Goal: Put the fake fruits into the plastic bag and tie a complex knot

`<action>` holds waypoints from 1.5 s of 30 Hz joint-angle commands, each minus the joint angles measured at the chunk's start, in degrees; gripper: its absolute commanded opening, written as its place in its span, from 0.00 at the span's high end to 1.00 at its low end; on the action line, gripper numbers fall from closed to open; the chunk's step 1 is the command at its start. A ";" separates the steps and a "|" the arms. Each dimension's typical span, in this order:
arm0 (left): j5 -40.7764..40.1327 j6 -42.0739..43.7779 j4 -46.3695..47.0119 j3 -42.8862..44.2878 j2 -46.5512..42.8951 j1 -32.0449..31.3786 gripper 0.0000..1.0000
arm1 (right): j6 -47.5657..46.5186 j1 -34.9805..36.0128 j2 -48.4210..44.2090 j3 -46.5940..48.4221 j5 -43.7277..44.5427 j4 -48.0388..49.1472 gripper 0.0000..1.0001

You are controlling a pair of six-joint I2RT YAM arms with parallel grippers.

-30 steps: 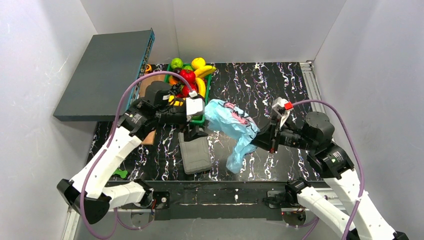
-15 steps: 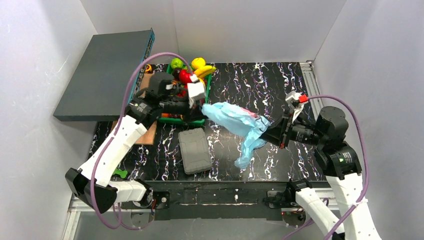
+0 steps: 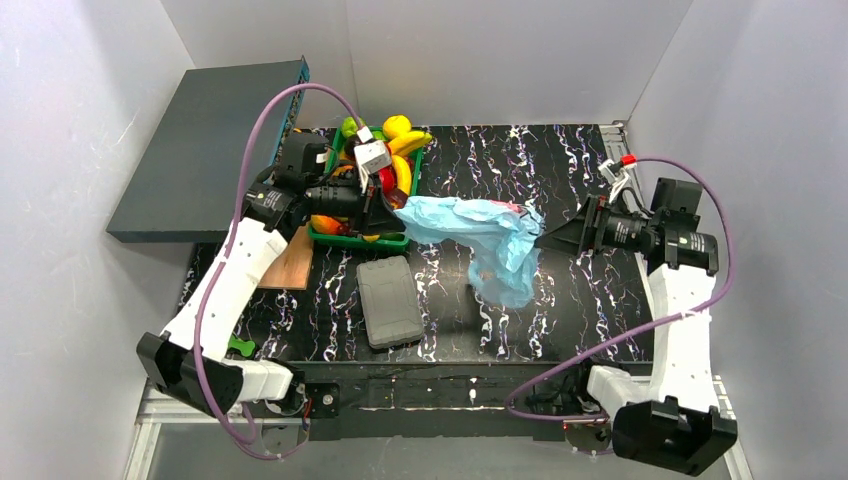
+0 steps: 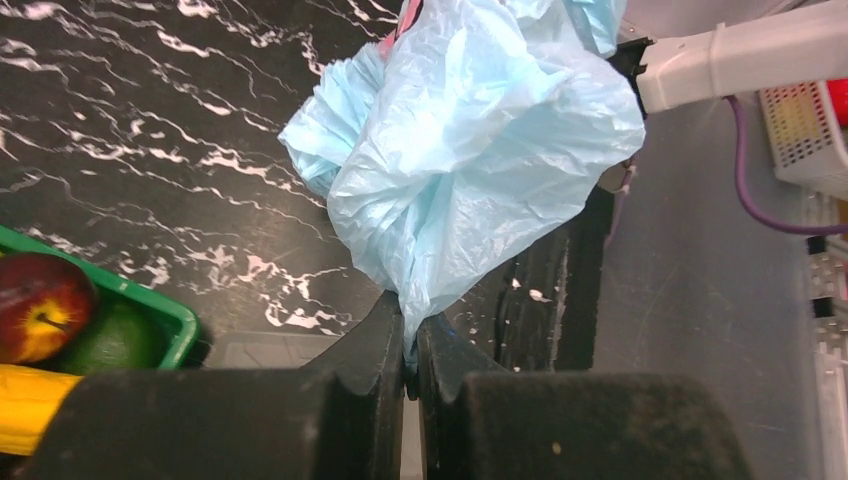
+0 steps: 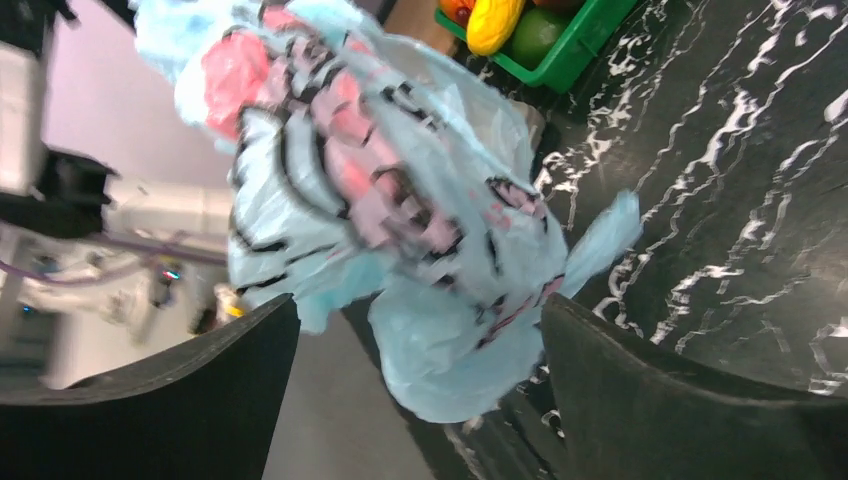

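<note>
1. Top view: fake fruits [image 3: 402, 172] all sit in the green tray [image 3: 355, 240], upper-left of centre. The plastic bag [image 3: 480, 235] hangs mid-frame and looks empty. Left gripper [image 3: 388, 212] pinches its left end. Right gripper [image 3: 548, 238] is spread, just beside its right edge. Nothing loaded, no knot.
2. Left wrist: jaws pressed together on a bag fold at bottom centre. The top view also shows this grip.
3. Right wrist: fingers wide apart, bag loose between them, just released (blurry). Only this view shows the pink print clearly.
</note>
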 commanded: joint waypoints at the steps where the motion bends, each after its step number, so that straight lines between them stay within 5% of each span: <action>1: 2.44 -6.27 0.91 0.72 1.80 -0.56 1.00 | -0.01 0.49 -7.07 1.58 2.43 3.84 0.02; 5: 2.53 -8.91 3.92 -1.28 1.91 -2.21 1.00 | 2.68 7.01 -12.58 -2.51 15.31 13.95 0.02; 9: 4.33 -12.96 5.33 -0.93 2.86 -2.44 1.00 | -2.62 18.99 -13.54 -3.89 32.61 15.74 0.02; 14: 6.60 -14.33 5.62 -1.14 2.25 -2.44 1.00 | -7.04 24.47 -11.50 -7.31 48.06 19.04 0.02; 17: 7.37 -14.37 4.40 -1.51 1.33 -1.93 1.00 | -9.13 24.47 -9.11 -8.56 52.65 19.73 0.24; 22: 7.12 -11.86 1.65 -1.16 0.84 0.67 1.00 | -8.17 21.73 -8.70 -7.96 42.40 18.52 0.99; 25: 6.38 -7.10 -3.04 -0.38 1.37 3.33 1.00 | -7.32 15.73 -10.34 -6.85 33.83 17.73 0.99; 31: -3.32 17.21 -15.04 -0.47 1.57 7.49 1.00 | -14.04 -3.03 -8.39 -0.41 21.55 8.05 0.99; 39: -2.20 19.45 -11.59 0.60 3.07 7.22 1.00 | -24.48 -6.12 -8.40 -1.16 14.16 -0.07 0.99; 40: -1.87 19.15 -11.47 1.06 3.08 6.23 1.00 | -24.88 -4.67 -9.01 -1.09 13.85 0.29 0.86; 42: -2.01 19.01 -10.71 1.35 2.76 3.60 1.00 | -25.16 -1.42 -10.46 -0.67 13.94 1.79 0.26; 43: -2.63 18.83 -9.81 1.09 2.24 2.03 1.00 | -24.23 0.74 -11.32 -0.56 14.53 3.75 0.05; 45: -3.69 18.29 -7.95 0.28 1.20 -0.87 1.00 | -23.17 5.54 -12.67 -0.01 15.87 6.93 0.02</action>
